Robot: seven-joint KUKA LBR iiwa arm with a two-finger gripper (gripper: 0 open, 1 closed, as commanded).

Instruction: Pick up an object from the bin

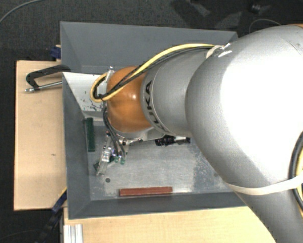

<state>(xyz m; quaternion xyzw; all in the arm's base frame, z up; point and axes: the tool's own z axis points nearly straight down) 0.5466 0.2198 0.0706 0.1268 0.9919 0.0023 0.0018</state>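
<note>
Your gripper (pixel 107 160) is down near the bin's (pixel 141 49) left wall, just beside a dark green flat strip (pixel 90 134). A reddish-brown bar (pixel 145 191) lies along the front edge. Can't tell if the claw's apart or together, so I'd guess nothing's picked yet.

Dark block letters (pixel 148 103) run along the silver arm link (pixel 172 95) beside its orange cover (pixel 123 105); they stand sideways, partly cut off, and the readable ones look like "KA"
</note>
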